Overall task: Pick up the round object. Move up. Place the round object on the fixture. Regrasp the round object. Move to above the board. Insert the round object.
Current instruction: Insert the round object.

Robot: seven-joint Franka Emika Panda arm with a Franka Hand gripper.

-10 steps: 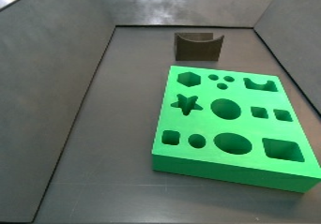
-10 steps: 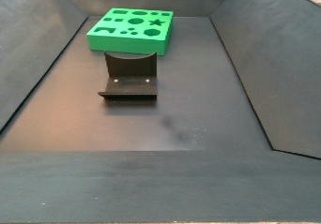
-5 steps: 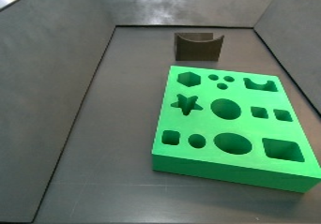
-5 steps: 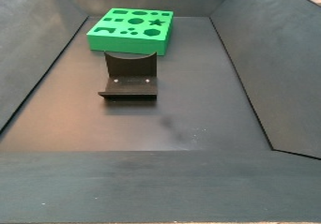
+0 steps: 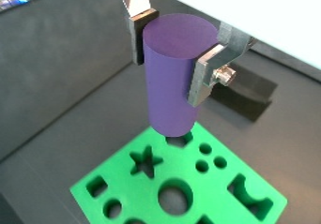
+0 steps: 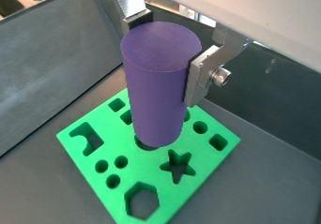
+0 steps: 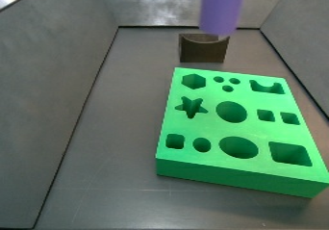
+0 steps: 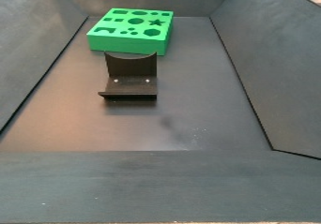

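Observation:
The round object (image 5: 172, 78), a purple cylinder, stands upright between the silver fingers (image 5: 206, 70) of my gripper (image 5: 175, 52), which is shut on its upper part. It shows the same way in the second wrist view: round object (image 6: 157, 87), gripper (image 6: 166, 48). Under it lies the green board (image 5: 131, 186) (image 6: 213, 176) with its cut-out holes. In a side view the round object (image 7: 222, 8) hangs from the top edge, well above the board (image 7: 238, 128) and in front of the dark fixture (image 7: 202, 48). The gripper itself is out of both side views.
Dark grey walls (image 7: 52, 89) enclose the floor on all sides. In a side view the fixture (image 8: 129, 78) stands just in front of the board (image 8: 130, 28). In a wrist view the fixture (image 5: 247, 89) lies beyond the board's edge.
The round object has come down into a side view from the top edge and moved right: absent a second ago, only its tip half a second ago, now a long stretch.

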